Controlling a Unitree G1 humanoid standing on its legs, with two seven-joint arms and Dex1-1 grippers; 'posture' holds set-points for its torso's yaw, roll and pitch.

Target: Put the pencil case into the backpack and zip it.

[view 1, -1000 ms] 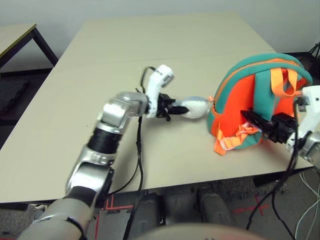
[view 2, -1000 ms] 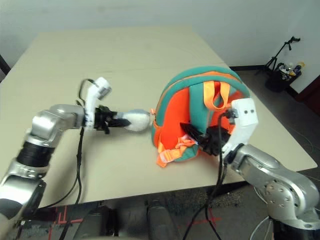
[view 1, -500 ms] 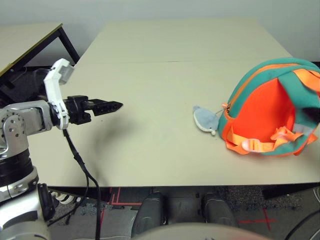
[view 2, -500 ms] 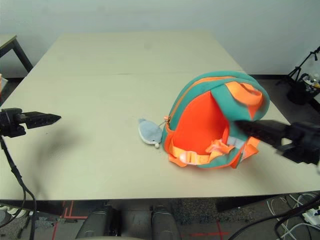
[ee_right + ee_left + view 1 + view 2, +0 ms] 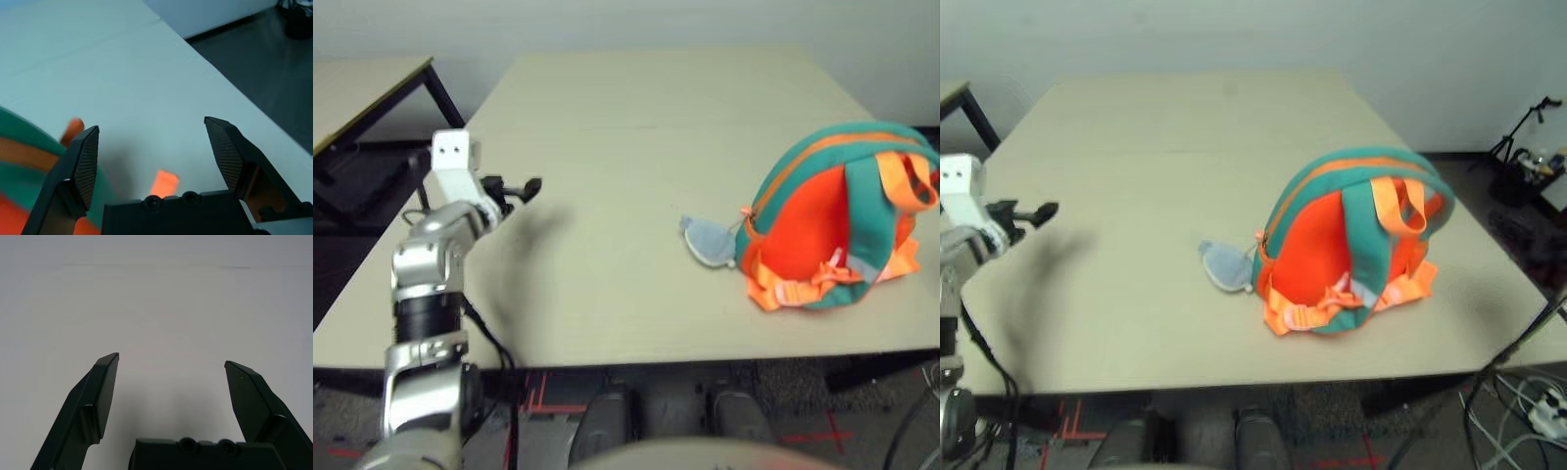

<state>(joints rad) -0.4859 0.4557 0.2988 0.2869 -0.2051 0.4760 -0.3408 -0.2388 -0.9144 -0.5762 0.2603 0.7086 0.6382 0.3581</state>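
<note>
— Left gripper (image 5: 530,185), where is it now?

— Pulled back to the table's (image 5: 636,127) left edge, well apart from the backpack (image 5: 837,217). My left wrist view shows its fingers (image 5: 100,396) spread wide with nothing between them. A second ago it was at the plush toy (image 5: 707,241); it has let that go.

— And the right one?

— Right gripper (image 5: 156,161) is out of the left head view now; a second ago it was pressed against the backpack's straps. Its wrist view shows the fingers apart and empty, over the table by the bag's teal and orange edge.

— The bag itself?

— It stands on the right side of the table, strap side toward me, closed as far as I can see, toy lying just beside it. I see no pencil case in any view.
</note>
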